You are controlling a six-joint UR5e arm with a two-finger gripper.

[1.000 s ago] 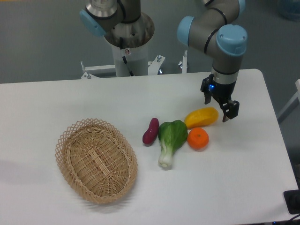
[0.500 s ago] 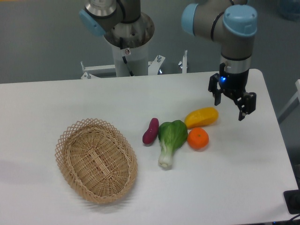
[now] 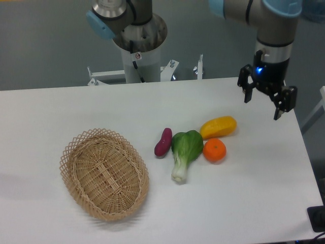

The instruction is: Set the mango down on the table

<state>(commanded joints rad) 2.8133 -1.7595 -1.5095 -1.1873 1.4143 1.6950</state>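
You have the smooth oblong yellow mango point(image 3: 218, 127) lying on its side on the large white surface point(image 3: 264, 203), yellow along most of its length and shading to orange at its left end; its lower edge sits just beside the round orange citrus fruit point(image 3: 215, 150), and you cannot tell whether the two touch; the leafy top of the green bok choy point(image 3: 185, 151) lies close to its left end, and a small purple sweet potato point(image 3: 163, 142) rests just left of that.

Your black two-finger end effector point(image 3: 262, 105) hangs above the surface near its far right corner, up and to the right of the mango and well apart from it; its fingers point(image 3: 279, 108) stand wide apart with nothing between them, and it touches no object; a blue light shows on the wrist above it.

Your oval woven wicker basket point(image 3: 104, 173) sits on the left part of the surface, well apart from the produce; you see only its bare woven floor inside.
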